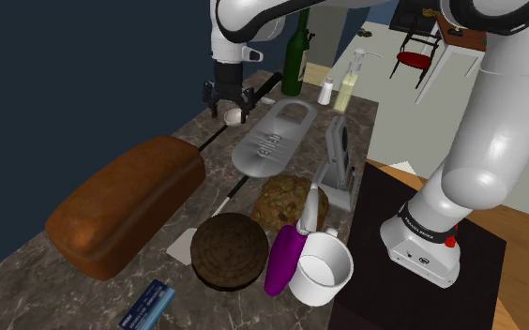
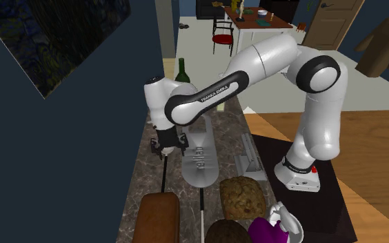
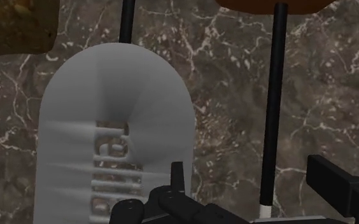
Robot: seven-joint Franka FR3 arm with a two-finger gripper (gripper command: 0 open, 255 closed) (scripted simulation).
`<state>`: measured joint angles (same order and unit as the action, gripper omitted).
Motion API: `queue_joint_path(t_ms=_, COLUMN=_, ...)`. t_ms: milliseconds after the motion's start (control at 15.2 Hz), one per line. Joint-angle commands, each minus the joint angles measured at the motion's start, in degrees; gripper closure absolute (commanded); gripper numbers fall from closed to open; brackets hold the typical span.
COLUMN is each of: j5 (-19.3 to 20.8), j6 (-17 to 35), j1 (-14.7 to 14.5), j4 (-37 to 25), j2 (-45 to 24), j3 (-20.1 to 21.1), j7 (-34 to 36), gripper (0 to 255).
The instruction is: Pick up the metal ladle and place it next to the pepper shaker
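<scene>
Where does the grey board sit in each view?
Shoulder view: the board lies at the centre, on the shoulder view's right of the loaf.
Second exterior view: the board lies at lower middle, just right of the gripper.
Wrist view: the board lies on the counter, beside one finger of the open gripper.
Shared landmark: the gripper, close by the board's edge in every view.

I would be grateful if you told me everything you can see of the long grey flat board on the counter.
The long grey flat board is a smooth, plain grey slab with rounded ends; its material is unclear. It has an oblong hole near the end toward the green bottle and raised lettering across its middle. It lies flat on the dark marbled counter, lengthwise along it. The black gripper hangs open beside it, not touching it. A thin black rod reaches its other rounded end; contact cannot be told.
</scene>
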<state>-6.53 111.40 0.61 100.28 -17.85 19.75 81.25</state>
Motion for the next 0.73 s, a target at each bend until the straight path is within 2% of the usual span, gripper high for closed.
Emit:
queue_joint_path(t_ms=0, j5=1.0, j6=-0.1, j1=-1.1, j4=-4.9, j2=-4.9, j3=-0.7, j7=4.2, gripper=0)
queue_joint_path(t_ms=132, j5=1.6, j6=-0.3, j1=-1.8, j4=-8.9, j2=-8.6, j3=-1.5, j7=6.9, gripper=0)
queue_joint_path(t_ms=660, j5=1.7, j6=4.9, j1=-2.4, j4=-5.2, j2=-10.1, j3=-1.6, j7=6.9, gripper=0)
